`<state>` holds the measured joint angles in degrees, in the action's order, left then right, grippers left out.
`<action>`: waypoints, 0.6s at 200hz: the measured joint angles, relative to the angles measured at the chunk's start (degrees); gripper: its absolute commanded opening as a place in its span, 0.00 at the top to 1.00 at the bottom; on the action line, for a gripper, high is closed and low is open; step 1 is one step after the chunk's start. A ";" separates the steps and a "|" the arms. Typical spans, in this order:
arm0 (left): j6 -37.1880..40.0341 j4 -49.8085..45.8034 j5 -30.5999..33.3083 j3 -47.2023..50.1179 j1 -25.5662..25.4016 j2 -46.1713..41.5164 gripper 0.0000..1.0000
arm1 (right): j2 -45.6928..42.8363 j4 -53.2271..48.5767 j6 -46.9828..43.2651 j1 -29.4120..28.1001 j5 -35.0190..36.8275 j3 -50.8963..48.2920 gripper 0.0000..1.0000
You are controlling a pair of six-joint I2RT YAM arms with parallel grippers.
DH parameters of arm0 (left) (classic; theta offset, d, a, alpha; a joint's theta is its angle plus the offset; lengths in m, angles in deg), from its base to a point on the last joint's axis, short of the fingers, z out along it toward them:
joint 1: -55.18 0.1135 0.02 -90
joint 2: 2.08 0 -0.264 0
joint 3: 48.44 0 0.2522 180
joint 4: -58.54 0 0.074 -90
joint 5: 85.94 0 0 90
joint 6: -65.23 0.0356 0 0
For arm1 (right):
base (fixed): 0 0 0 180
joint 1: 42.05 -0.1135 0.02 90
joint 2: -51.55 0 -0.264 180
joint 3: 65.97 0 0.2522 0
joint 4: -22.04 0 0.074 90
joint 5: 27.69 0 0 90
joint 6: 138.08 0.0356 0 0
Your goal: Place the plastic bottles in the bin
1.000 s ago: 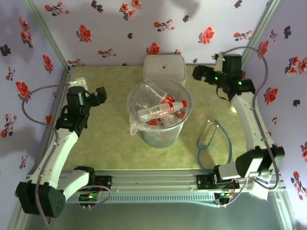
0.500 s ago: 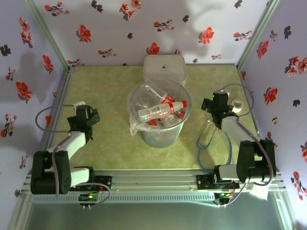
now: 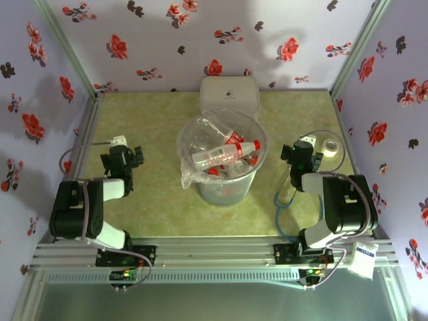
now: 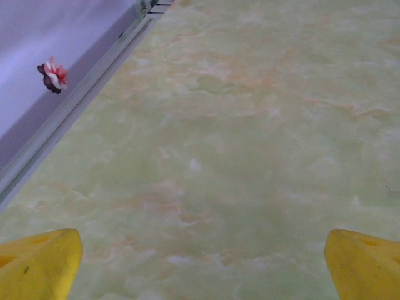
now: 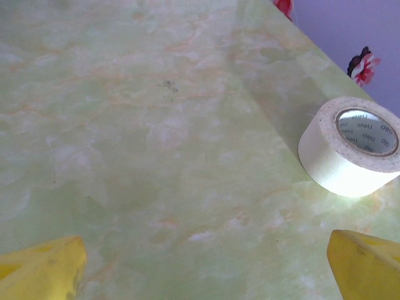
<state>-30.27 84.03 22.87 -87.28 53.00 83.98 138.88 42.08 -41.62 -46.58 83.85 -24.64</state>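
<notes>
Legible print: one mark
You could read "deli" inside the white round roll of paper tape (image 5: 350, 150); labels on the clear plastic bottles (image 3: 221, 153) were unreadable.

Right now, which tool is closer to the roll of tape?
The right tool: the tape roll lies just to its right. The left tool sits far off, on the other side of the bin.

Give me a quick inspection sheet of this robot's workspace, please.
Surface: green marbled table, nothing spilled.
Job's things: plastic bottles lie inside the bin.
Clutter: white lidded box behind the bin; tape roll and what looks like a blue stethoscope on the right.
Grippers: left gripper and right gripper both open, empty, low over the table.
Cables: grey cable loop at the left arm, another at the right.
Surroundings: lavender floral walls.
</notes>
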 measured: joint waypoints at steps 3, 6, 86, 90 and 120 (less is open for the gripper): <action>0.11 0.52 -0.09 0.20 0.00 0.07 0.00 | 0.00 0.83 -0.09 0.00 -0.17 -0.37 0.01; 0.15 1.38 -0.44 0.52 0.00 0.13 0.00 | 0.00 2.10 -0.15 0.04 -0.39 -0.87 0.01; 1.62 10.75 -2.84 2.99 -0.02 2.19 0.00 | 2.27 16.33 -0.46 1.66 -2.21 -6.10 0.01; 1.62 10.91 -2.95 2.99 -0.02 2.19 0.00 | 2.27 16.50 -0.46 1.66 -2.21 -6.12 0.01; 1.64 11.34 -3.02 2.99 -0.02 2.19 0.00 | 2.25 16.81 -0.46 1.66 -2.23 -6.10 0.01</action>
<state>-28.63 95.37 19.85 -84.29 52.98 86.16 141.13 58.89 -42.08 -44.92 81.62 -30.74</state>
